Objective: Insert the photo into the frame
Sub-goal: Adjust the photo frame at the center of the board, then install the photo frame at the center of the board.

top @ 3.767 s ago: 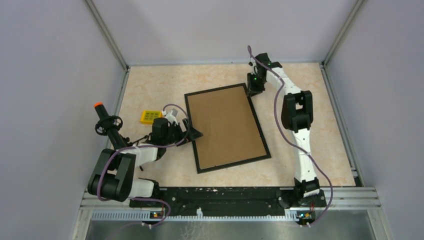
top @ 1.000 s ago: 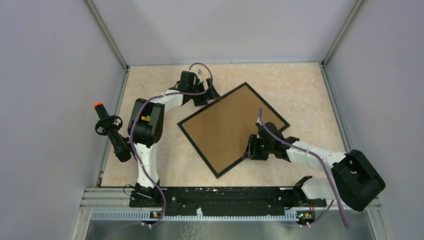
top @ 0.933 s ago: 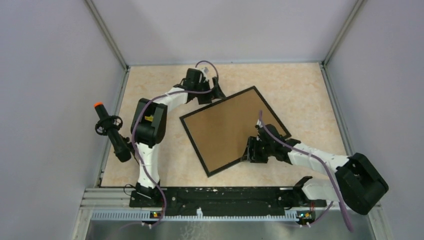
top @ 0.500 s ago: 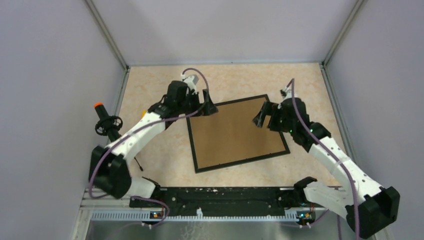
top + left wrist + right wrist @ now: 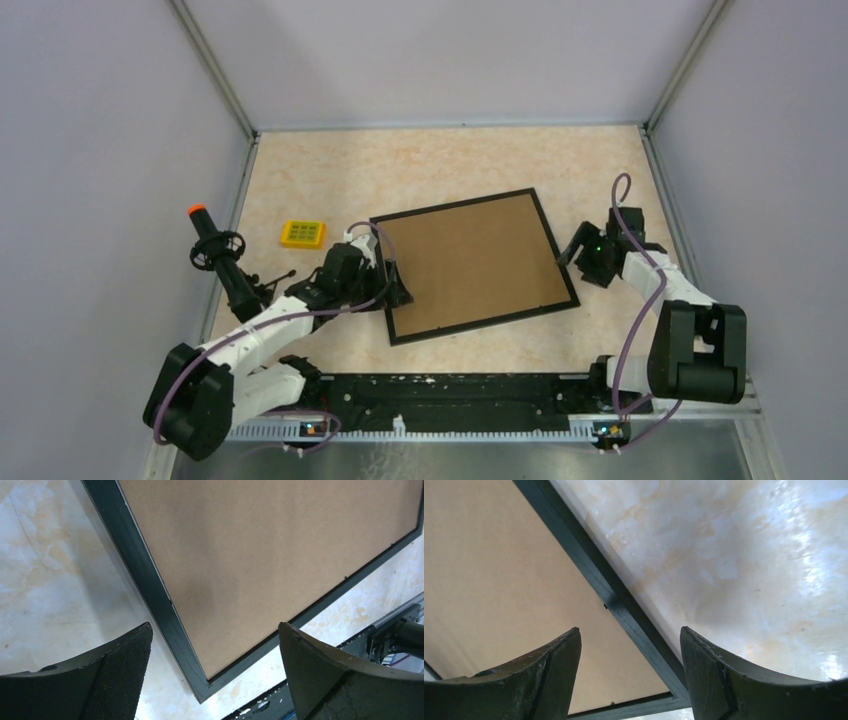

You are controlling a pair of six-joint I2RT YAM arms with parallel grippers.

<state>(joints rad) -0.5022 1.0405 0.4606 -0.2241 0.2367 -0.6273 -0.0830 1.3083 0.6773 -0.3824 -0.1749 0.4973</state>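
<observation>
The frame [image 5: 450,205] lies flat on the table, a thin black rectangle filled by a plain brown cardboard sheet [image 5: 470,265]. The photo is hidden. My left gripper [image 5: 395,285] sits open at the frame's left side. In the left wrist view its fingers straddle the black rail [image 5: 150,585] near the near-left corner, with nothing held in the left gripper [image 5: 215,625]. My right gripper [image 5: 570,255] is open at the frame's right side. In the right wrist view the right gripper [image 5: 630,630] hangs over the right rail [image 5: 589,570] and the cardboard [image 5: 499,580].
A small yellow block [image 5: 302,234] lies left of the frame. A black tool with an orange tip [image 5: 215,255] stands by the left wall. A black rail [image 5: 450,390] runs along the near edge. Grey walls enclose the table.
The frame has turned from a diamond pose to nearly square with the table. The left arm came back from the far corner to the left rail. The right gripper moved to the right rail.
</observation>
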